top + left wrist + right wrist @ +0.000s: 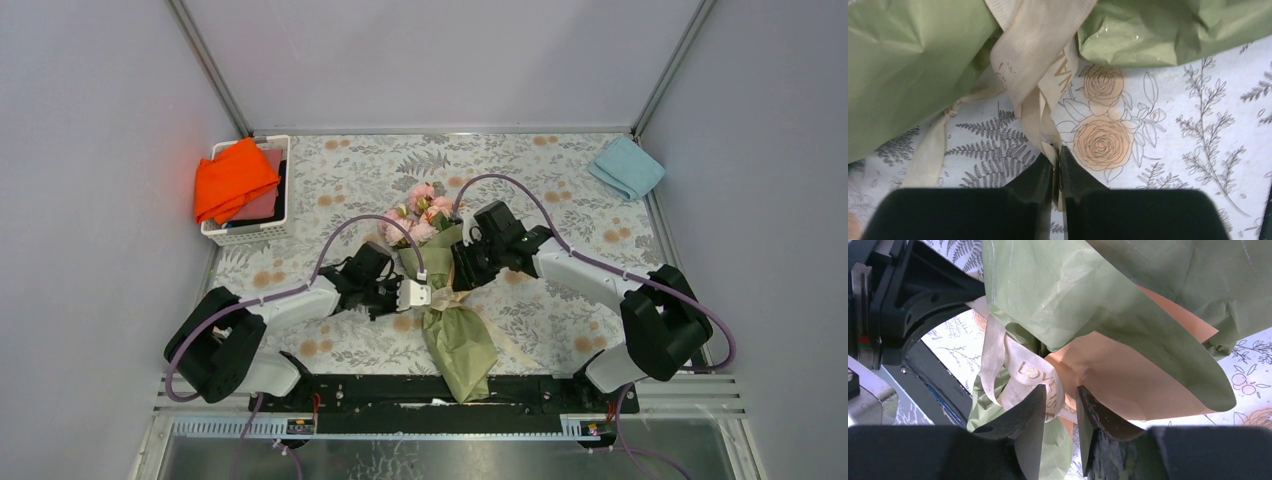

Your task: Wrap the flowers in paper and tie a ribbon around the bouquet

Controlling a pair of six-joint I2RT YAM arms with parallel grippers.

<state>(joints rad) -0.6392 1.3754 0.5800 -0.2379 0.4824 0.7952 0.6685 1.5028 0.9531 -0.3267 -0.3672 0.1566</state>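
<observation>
I think the wrapping part is done and I am now at the tying part. The bouquet [462,345], a cone of crinkly olive-green paper [1063,285] with a peach inside face, lies in the middle of the flower-print table [580,180]. Its closed end points to the near edge. The pale pink round flowers [425,208] peek out toward the far edge. The long, floppy cream-beige cloth ribbon [1035,55] goes around the thin middle of the cone.

My left claw [1058,152] is pressed almost together and pinches one loose end of the ribbon, just beside the cone. My right claw [1060,390] is spread a little. A bit of ribbon with gold letters sits in the gap, right at the thin middle. It does not look squeezed.

I cannot see a done knot from here. So I think the next move is to pull my left end away from the cone until the band sits snug. My right claw then needs a good hold on the other end, so the two ends can cross. I should pull gently. The paper looks thin and could crush, and the whole bunch could slide on the table.
</observation>
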